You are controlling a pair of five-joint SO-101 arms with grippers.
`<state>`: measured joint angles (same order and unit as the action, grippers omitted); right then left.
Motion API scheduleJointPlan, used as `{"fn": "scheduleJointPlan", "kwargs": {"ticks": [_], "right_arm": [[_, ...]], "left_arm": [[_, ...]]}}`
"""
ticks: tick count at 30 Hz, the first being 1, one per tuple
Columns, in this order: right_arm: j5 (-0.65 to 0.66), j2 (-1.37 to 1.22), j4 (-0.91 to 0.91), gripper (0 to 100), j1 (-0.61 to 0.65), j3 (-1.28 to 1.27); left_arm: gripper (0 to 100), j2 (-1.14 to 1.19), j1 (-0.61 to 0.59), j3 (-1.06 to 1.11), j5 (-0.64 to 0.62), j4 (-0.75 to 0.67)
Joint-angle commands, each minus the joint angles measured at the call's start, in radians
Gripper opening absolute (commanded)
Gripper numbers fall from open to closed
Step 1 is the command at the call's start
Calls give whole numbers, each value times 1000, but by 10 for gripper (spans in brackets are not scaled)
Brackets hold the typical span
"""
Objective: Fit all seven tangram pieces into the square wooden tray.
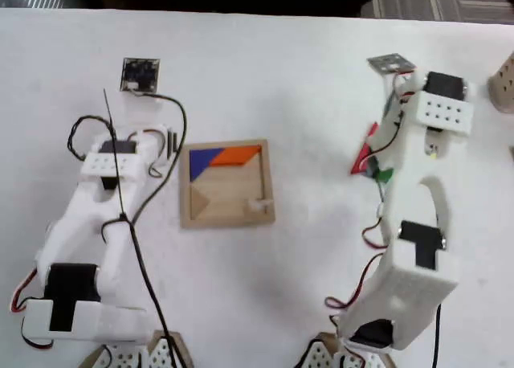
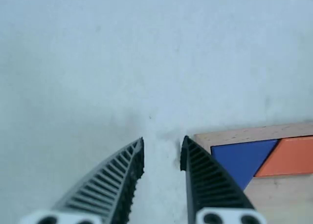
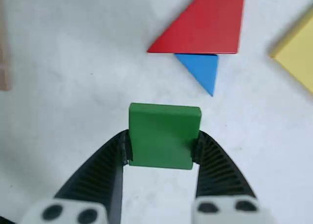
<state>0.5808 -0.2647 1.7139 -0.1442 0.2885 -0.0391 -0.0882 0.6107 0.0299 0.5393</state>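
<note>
The square wooden tray (image 1: 227, 214) lies mid-table with a blue triangle (image 1: 201, 161) and an orange piece (image 1: 238, 155) along its far side; a pale wooden triangle (image 1: 198, 200) sits in a near corner. My left gripper (image 1: 167, 143) rests just left of the tray, fingers narrowly open and empty (image 2: 162, 150), with the tray corner (image 2: 230, 134) beside it. My right gripper (image 3: 163, 141) is shut on a green square (image 3: 164, 135). Beyond it lie a red triangle (image 3: 208, 23), a small blue triangle (image 3: 201, 70) and a yellow piece (image 3: 296, 53).
Small circuit boards sit at the far left (image 1: 140, 75) and on the right (image 1: 391, 63) arm. Black cables (image 1: 173, 155) loop over the left arm and past the tray. A wooden object (image 1: 504, 83) stands at the right edge. Bare table separates the tray from the right arm.
</note>
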Motion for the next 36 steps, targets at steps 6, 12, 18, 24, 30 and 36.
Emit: {"fn": "scheduleJointPlan", "kwargs": {"ticks": [6, 12, 18, 24, 30, 36], "right_arm": [[-176, 113, -12, 31, 291, -54], [-299, 10, -110, 31, 513, -52], [-347, -131, -248, 31, 711, -37], [-341, -259, -263, 33, 789, 69], [-339, -381, -193, 202, 792, 199], [-311, -446, -21, 242, 792, 405]], "left_arm": [[142, -4, -59, -69, 0, -11], [143, -4, -82, -72, 0, -8], [143, -4, -84, -72, 0, -8], [143, -4, -84, -75, 0, -8], [143, -4, -82, -75, 0, -9], [143, -4, -79, -75, 0, -12]]}}
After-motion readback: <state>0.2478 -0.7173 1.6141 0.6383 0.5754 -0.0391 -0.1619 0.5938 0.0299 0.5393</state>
